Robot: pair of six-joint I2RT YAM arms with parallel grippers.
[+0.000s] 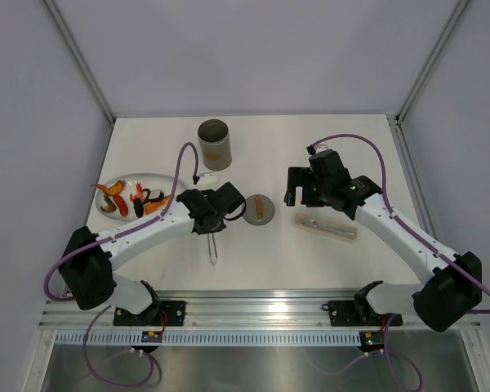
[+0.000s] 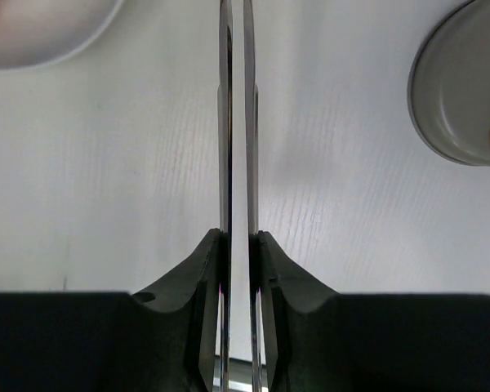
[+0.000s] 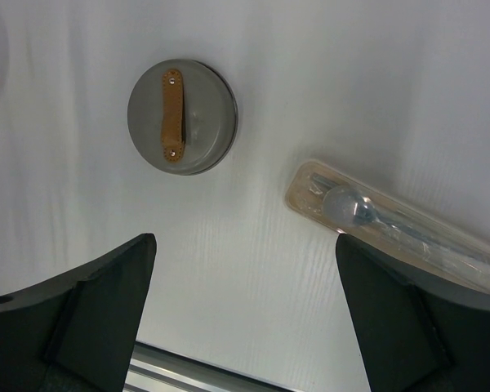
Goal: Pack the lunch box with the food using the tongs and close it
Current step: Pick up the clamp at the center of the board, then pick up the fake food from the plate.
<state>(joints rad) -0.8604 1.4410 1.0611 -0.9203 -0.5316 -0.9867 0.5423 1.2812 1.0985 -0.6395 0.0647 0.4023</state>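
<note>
**A:** The left gripper [image 2: 238, 241] is clamped on the tongs [image 2: 226, 122], one finger pressing each arm. The tool's in hand!

**B:** Early days, though. The food [image 1: 119, 204], orange and red bits, is all on the white plate [image 1: 151, 175] out left. Nothing looks packed, as far as I can see.

**A:** The lunch box [image 1: 215, 145] stands upright and open at the back of the bench [image 1: 155, 143]. Its lid [image 3: 182, 117] lies flat, strap up, just right of the left gripper.

**B:** And the right gripper [image 3: 245, 245]? Jaws spread wide, holding nothing, hovering above the bench between the lid and a wrapped packet [image 3: 392, 216].

**A:** Look at those tongs: slim, shiny silver, two thin arms squeezed almost parallel with a sliver of gap between. One end pokes out toward the near edge.

**B:** So I'd say every piece has yet to be carried across, then the lid goes on.
</note>
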